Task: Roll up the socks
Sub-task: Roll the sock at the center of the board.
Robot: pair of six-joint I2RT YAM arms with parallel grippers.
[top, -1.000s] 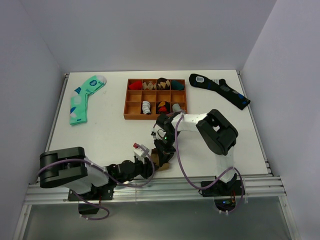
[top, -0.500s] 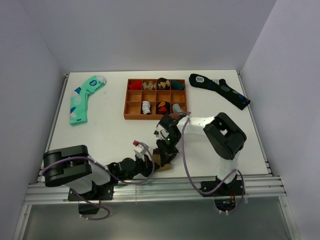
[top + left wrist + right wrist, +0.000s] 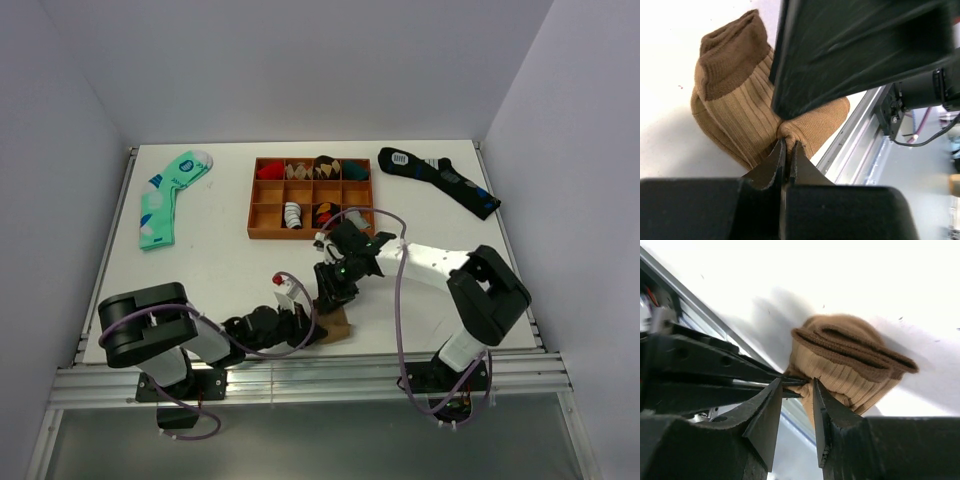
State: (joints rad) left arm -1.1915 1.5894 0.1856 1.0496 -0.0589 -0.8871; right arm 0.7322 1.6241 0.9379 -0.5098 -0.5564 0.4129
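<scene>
bunched socks (cuff end) point away from rail.

The socks tight in left gripper; rail just beside.

One tan sock bundle, one mint-green sock, one navy sock, one wooden tray (twelve compartments).

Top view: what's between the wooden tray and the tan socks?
The right gripper and its wrist, reaching from the tray side down onto the socks; the top view shows it.
</scene>
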